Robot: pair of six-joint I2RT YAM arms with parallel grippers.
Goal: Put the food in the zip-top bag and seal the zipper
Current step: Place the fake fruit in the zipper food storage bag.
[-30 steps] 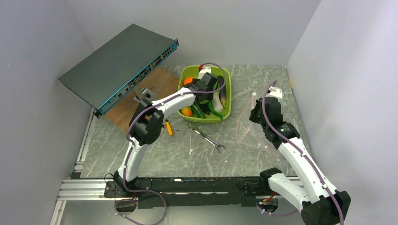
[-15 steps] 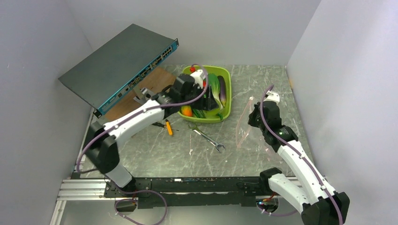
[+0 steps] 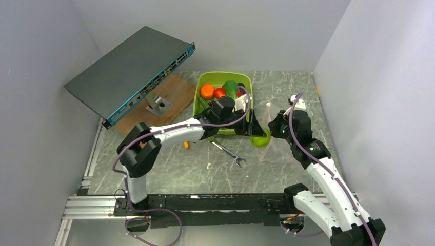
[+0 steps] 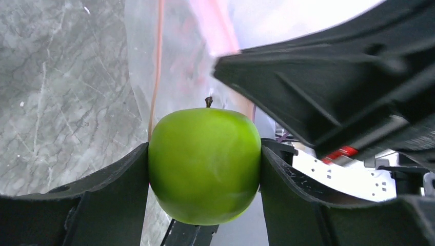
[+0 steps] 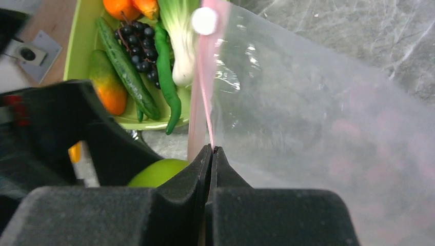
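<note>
Left gripper [image 4: 204,171]: jaws spread around a green apple [image 3: 261,139], gripping it on both sides.
Right gripper [image 5: 211,154]: pinched tight on the zipper [image 5: 203,77], holding the bag [image 5: 308,102] upright.
Apple position: raised off the worktop, right beside the bag's mouth edge, just past the tub's near right corner.
Done: one fruit lifted out and brought to the bag.
Left: apple not released; orange [image 3: 207,91], tomato [image 3: 219,93], cucumber [image 5: 125,66], grapes [image 5: 138,48] and bok choy [image 5: 179,31] lie in the tub [image 3: 248,82] at the far edge; zipper unsealed.
Hard to tell: whether the mouth gapes enough, and whether the apple has crossed it.
Hidden: the left arm covers the tub's near side; only the eggplant's dark end shows.
Bag contents: looks empty, though glare clouds the plastic.
</note>
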